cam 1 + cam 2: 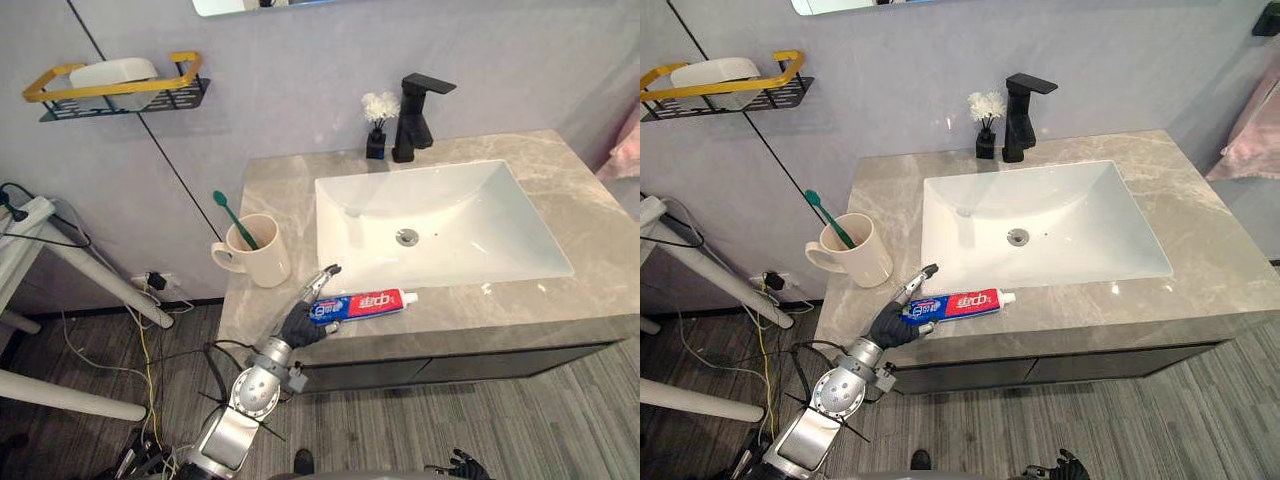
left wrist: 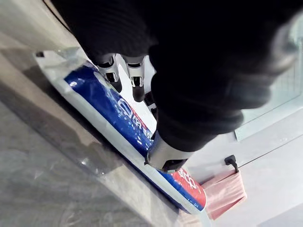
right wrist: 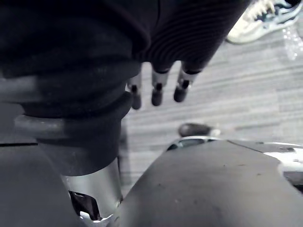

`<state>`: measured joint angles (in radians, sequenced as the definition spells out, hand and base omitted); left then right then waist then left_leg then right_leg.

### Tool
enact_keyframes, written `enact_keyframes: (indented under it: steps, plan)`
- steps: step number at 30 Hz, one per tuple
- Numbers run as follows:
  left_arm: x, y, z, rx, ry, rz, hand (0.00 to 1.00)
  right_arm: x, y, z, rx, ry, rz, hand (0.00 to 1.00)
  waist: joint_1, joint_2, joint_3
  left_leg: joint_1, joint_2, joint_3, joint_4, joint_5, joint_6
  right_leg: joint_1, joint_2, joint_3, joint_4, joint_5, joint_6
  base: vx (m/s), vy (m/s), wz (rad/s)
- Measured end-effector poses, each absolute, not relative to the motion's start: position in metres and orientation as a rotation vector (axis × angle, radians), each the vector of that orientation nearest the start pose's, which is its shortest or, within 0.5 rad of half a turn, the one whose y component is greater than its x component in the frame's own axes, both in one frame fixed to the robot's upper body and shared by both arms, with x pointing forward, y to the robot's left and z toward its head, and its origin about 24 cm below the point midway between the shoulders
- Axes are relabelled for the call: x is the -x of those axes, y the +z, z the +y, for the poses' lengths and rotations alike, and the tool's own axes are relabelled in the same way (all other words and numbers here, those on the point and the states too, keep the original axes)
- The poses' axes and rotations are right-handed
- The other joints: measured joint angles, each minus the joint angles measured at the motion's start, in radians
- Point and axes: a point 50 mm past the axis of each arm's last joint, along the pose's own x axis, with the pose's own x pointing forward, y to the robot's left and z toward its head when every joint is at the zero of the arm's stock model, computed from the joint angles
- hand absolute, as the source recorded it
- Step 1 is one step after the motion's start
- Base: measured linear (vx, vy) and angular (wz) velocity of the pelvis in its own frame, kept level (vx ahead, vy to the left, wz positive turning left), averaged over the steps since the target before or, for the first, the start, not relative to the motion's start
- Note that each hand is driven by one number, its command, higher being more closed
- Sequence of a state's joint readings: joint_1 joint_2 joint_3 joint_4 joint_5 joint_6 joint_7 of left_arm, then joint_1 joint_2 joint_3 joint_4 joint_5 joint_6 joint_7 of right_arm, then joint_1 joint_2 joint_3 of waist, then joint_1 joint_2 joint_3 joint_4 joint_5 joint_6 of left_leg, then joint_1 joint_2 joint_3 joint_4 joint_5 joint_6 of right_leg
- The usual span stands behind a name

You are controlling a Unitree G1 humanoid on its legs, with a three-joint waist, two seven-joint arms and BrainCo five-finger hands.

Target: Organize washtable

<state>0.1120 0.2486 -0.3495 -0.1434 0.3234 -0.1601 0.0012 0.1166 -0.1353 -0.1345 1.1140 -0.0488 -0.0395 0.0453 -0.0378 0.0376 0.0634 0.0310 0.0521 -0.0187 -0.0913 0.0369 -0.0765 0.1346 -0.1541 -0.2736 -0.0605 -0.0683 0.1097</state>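
A red, white and blue toothpaste tube point(image 1: 372, 302) lies flat along the front edge of the grey stone washtable point(image 1: 570, 190), just in front of the white sink point(image 1: 450, 200). My left hand point(image 1: 300, 322) rests over the tube's left end with its fingers point(image 1: 325, 278) fairly straight, reaching towards the sink rim. In the left wrist view its thumb point(image 2: 164, 158) is spread open in front of the tube point(image 2: 113, 111). A cream mug point(image 1: 262, 258) holding a green toothbrush point(image 1: 234, 216) stands to the left of the hand. My right hand point(image 3: 156, 90) hangs low over the floor with relaxed fingers.
A black tap point(image 1: 415, 118) and a small black vase of white flowers point(image 1: 378, 125) stand behind the sink. A yellow-railed wall shelf point(image 1: 115, 92) with a white soap is at the upper left. A pink towel point(image 1: 625, 150) hangs at the right. A person's shoe point(image 3: 258, 19) stands on the floor.
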Motion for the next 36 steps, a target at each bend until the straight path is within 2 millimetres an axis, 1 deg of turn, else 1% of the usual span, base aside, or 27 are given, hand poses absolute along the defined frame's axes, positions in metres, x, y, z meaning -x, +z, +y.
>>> enact_keyframes:
  steps: [11,15,16,19,21,22,23,24,25,27,32,36]
  plan:
    - [-0.212,0.047,0.102,-0.542,-0.423,-0.198,0.00,-0.068,-0.165,-0.217,0.069,-0.139,1.182,0.00,-0.001,-0.002,-0.001,-0.001,0.000,0.000,0.000,0.000,0.000,-0.001,0.001,0.001,-0.002,0.002,0.002,-0.01,-0.004,0.00]
    - [-0.218,0.043,0.098,-0.637,-0.465,-0.221,0.00,-0.068,-0.165,-0.217,0.071,-0.137,1.183,0.00,0.000,-0.003,-0.002,-0.007,0.000,0.000,0.000,0.000,0.000,-0.004,0.002,0.002,-0.011,0.006,0.004,0.00,0.000,0.00]
    - [-0.221,0.043,0.099,-0.652,-0.472,-0.233,1.00,-0.068,-0.165,-0.217,0.072,-0.135,1.183,0.00,-0.001,-0.004,-0.005,-0.015,0.000,0.000,0.000,0.000,0.000,-0.012,0.002,0.003,-0.011,0.007,0.004,0.00,0.000,0.00]
    - [-0.225,0.042,0.098,-0.701,-0.480,-0.249,1.00,-0.069,-0.165,-0.217,0.079,-0.126,1.182,0.00,-0.001,-0.005,-0.011,-0.024,0.001,0.008,0.000,0.000,0.000,-0.026,0.003,0.013,-0.011,0.009,0.004,0.00,-0.009,-0.09]
    - [-0.233,0.040,0.097,-0.768,-0.467,-0.273,1.00,-0.072,-0.164,-0.216,0.096,-0.104,1.177,0.00,-0.002,-0.007,-0.010,-0.027,0.002,0.021,0.000,0.000,0.000,-0.037,0.002,0.028,-0.011,0.014,0.003,-0.02,-0.004,-0.15]
    - [-0.236,0.038,0.097,-0.773,-0.466,-0.275,1.00,-0.073,-0.164,-0.216,0.098,-0.101,1.175,0.00,-0.003,-0.009,-0.009,-0.027,0.002,0.022,0.001,0.000,0.000,-0.038,0.002,0.028,-0.011,0.015,0.003,-0.04,-0.006,-0.09]
    - [-0.246,0.038,0.095,-0.836,-0.447,-0.311,1.00,-0.074,-0.164,-0.215,0.099,-0.099,1.171,0.00,-0.006,-0.013,-0.007,-0.031,0.002,0.024,0.004,0.000,0.000,-0.044,0.002,0.031,-0.010,0.017,0.002,-0.04,-0.007,-0.06]
    - [-0.248,0.039,0.094,-0.840,-0.445,-0.316,1.00,-0.074,-0.164,-0.215,0.100,-0.098,1.170,0.00,-0.006,-0.013,-0.007,-0.033,0.002,0.025,0.004,0.000,0.000,-0.046,0.002,0.031,-0.010,0.018,0.002,-0.05,-0.006,-0.08]
    - [-0.256,0.039,0.092,-0.873,-0.426,-0.333,1.00,-0.075,-0.164,-0.215,0.101,-0.097,1.164,0.00,-0.007,-0.016,-0.004,-0.039,0.002,0.027,0.006,0.001,0.000,-0.054,0.002,0.035,-0.010,0.023,0.003,-0.04,-0.001,-0.07]
    - [-0.261,0.041,0.089,-0.928,-0.419,-0.365,1.00,-0.076,-0.163,-0.216,0.108,-0.093,1.153,0.00,-0.008,-0.015,-0.003,-0.052,0.000,0.029,0.016,0.001,0.000,-0.065,-0.001,0.041,-0.008,0.027,0.004,-0.06,0.004,-0.07]
    - [-0.270,0.042,0.089,-1.043,-0.359,-0.413,1.00,-0.083,-0.161,-0.220,0.144,-0.088,1.124,0.00,-0.012,0.004,0.005,-0.062,0.000,0.031,0.025,0.001,0.000,-0.091,-0.004,0.060,0.008,0.033,0.009,-0.09,0.003,-0.09]
    - [-0.273,0.044,0.094,-1.086,-0.307,-0.418,1.00,-0.085,-0.160,-0.222,0.154,-0.103,1.113,0.00,-0.029,0.014,0.013,-0.070,-0.002,0.029,0.024,-0.002,-0.007,-0.106,-0.005,0.072,0.006,0.040,0.013,-0.08,0.006,-0.10]
